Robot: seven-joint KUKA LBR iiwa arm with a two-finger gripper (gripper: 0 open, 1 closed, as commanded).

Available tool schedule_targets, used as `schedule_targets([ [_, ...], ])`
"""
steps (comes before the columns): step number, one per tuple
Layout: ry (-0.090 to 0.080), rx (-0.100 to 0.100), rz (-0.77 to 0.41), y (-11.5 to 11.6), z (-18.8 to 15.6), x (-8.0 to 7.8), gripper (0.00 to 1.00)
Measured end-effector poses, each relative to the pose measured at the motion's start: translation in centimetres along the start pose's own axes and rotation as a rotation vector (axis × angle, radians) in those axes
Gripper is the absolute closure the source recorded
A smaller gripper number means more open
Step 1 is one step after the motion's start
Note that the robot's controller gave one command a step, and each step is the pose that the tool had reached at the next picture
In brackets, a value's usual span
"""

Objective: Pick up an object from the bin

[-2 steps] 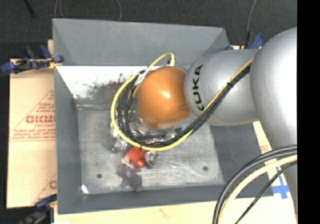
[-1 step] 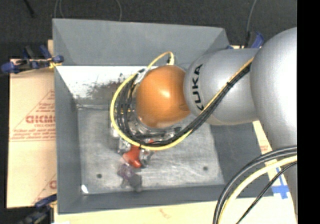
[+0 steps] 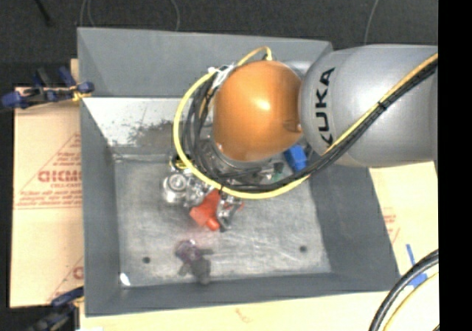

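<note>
Orange wrist cover (image 3: pixel 254 112) is recorded uppermost, over the grey bin (image 3: pixel 103 197). Gripper (image 3: pixel 223 208) is set low mid-bin at a red block (image 3: pixel 204 216); its grip cannot be told. Silvery piece (image 3: pixel 177 188) is listed just left, purple-grey item (image 3: pixel 192 254) apart, near the front wall.

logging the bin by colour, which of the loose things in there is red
The blocky piece mid-bin, just below the arm's orange cover. The silver piece left of it and the purple-grey bit lower in the view are not red.
</note>
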State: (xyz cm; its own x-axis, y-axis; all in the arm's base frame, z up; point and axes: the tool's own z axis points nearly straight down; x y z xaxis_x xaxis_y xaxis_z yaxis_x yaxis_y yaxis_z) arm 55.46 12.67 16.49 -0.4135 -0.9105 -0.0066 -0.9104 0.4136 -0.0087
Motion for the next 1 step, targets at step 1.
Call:
schedule_targets([
  [1,0.003,-0.004,0.007,-0.17,-0.61,0.0,1.0],
])
